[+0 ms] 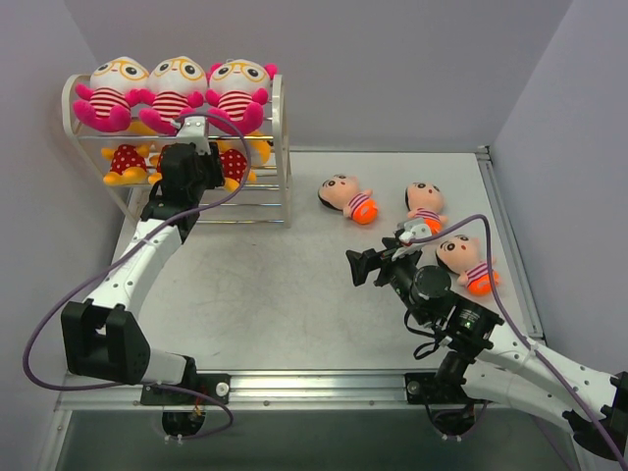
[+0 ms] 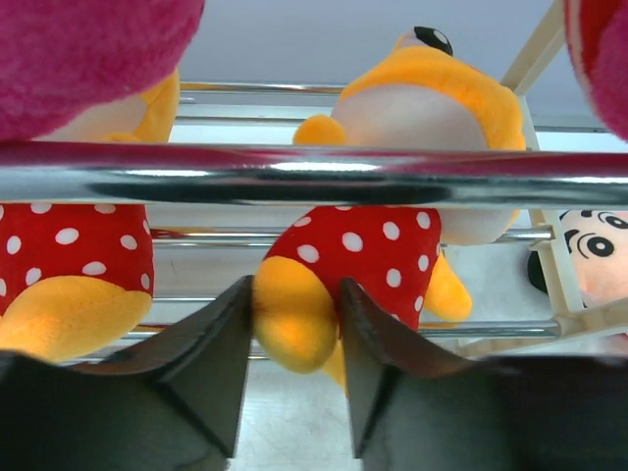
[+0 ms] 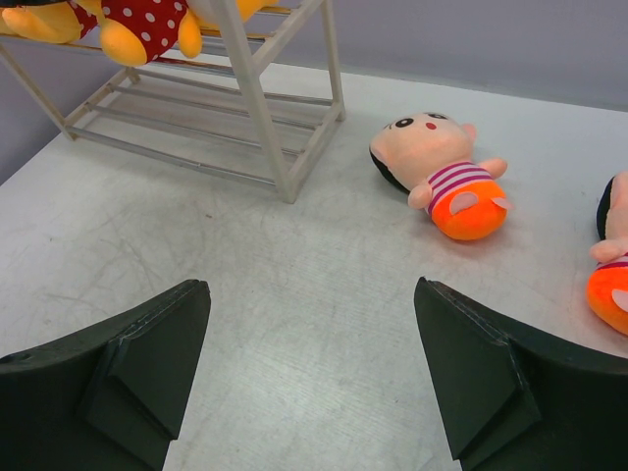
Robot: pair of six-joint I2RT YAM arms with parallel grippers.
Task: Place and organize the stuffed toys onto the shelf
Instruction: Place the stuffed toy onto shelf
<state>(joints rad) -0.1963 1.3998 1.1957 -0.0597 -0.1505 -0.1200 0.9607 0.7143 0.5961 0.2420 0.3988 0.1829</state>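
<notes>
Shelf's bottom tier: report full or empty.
Empty. The bottom tier shows only bare rods in the right wrist view; the peach-faced toys lie on the table.

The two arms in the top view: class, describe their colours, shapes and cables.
Both the left arm and right arm have white tubular links, black joints and black wedge-shaped jaws. A purple cable loops along each. The right one shows a green light.

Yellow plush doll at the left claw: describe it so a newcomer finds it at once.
On the cream-white wire shelf at the table's far left, find the middle tier, under three pink plush dolls. The yellow-orange plush doll in a red white-dotted dress meant is the right-hand one there, its foot between the left claw's fingers.
</notes>
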